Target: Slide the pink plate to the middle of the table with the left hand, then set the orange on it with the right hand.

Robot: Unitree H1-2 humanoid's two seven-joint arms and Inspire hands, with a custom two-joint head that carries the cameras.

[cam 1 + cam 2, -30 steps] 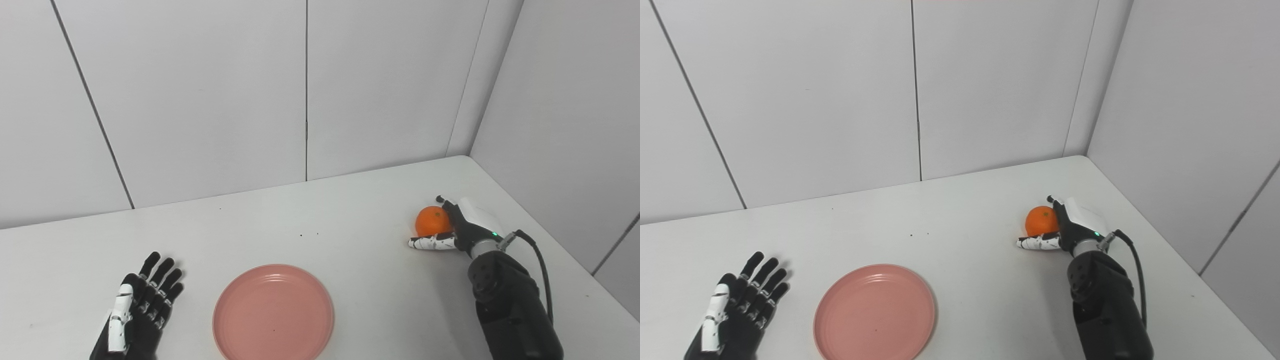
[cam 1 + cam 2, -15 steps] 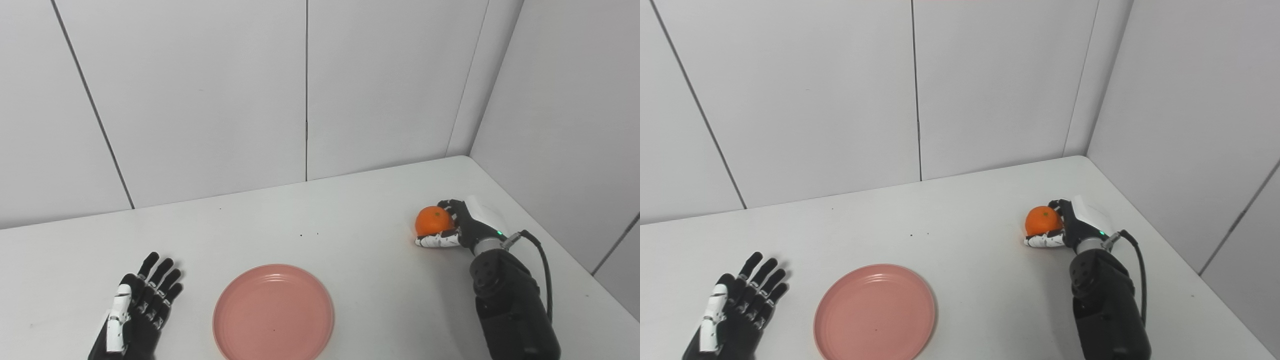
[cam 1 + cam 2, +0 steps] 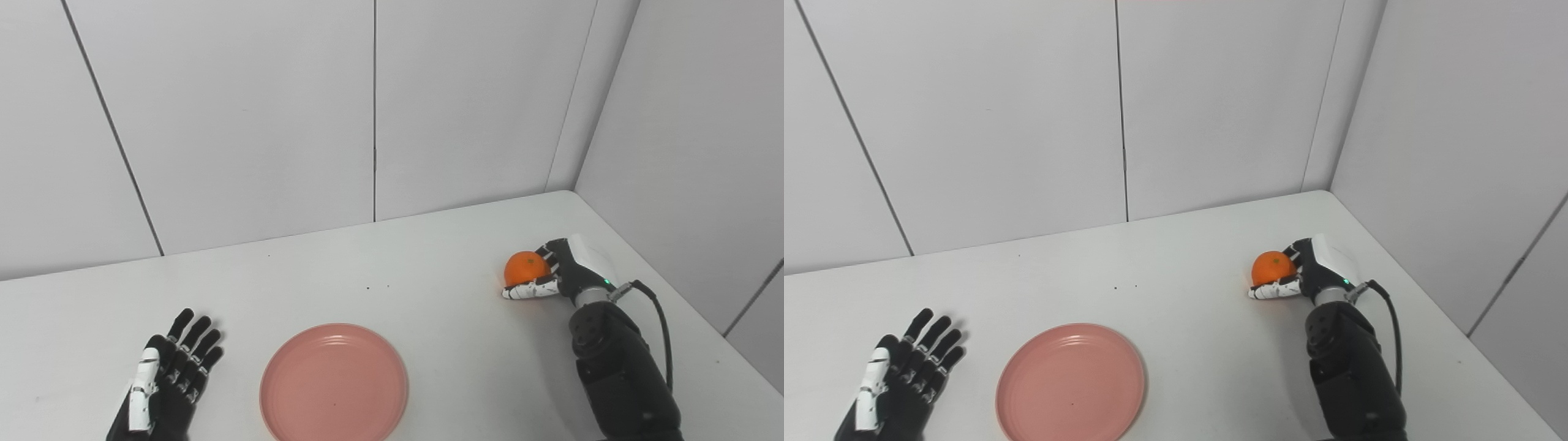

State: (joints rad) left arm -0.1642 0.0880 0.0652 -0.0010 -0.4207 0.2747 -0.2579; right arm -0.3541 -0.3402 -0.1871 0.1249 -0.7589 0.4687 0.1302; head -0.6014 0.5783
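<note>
Orange in colour and in name, the orange (image 3: 526, 267) sits clasped in our right hand (image 3: 560, 272), fingers curled over it and thumb beneath, near the table's (image 3: 429, 269) far right corner. Our left hand (image 3: 168, 380) lies flat with fingers spread, beside the pink plate (image 3: 334, 383), which rests empty at the table's near middle.

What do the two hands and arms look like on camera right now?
Left hand: black fingers, white thumb segment with black marks. Right hand: black with a white back shell, white speckled thumb, small green light at the wrist. Its forearm is bulky matte black, with a black cable looping alongside.
</note>
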